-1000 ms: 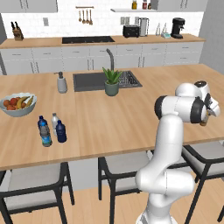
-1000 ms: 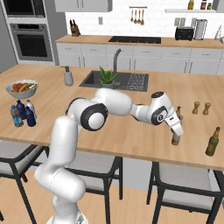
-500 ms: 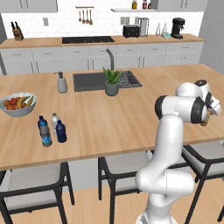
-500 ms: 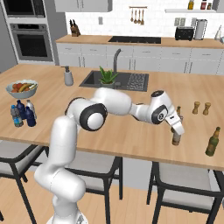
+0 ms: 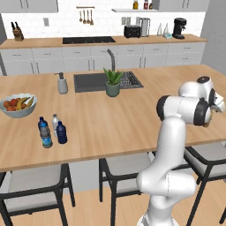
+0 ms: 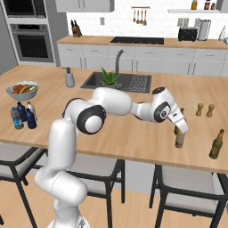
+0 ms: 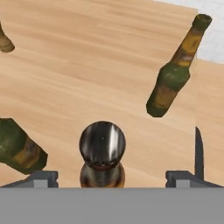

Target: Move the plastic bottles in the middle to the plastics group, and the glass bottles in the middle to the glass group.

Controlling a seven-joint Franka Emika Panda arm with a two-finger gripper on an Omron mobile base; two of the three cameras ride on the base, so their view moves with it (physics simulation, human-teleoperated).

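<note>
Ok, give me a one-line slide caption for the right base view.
Panda gripper poised over amber bottle standing on the island counter, near the green glass bottle.

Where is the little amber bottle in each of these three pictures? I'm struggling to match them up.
Left base view: the amber bottle is at the far right, only a brownish sliver beside the arm's white hand.
Right base view: right of centre, standing near the counter's front edge, under the claw.
Hand view: bottom centre, seen from above, its dark cap towards us.
Shared landmark: the wooden counter it stands on.
</note>
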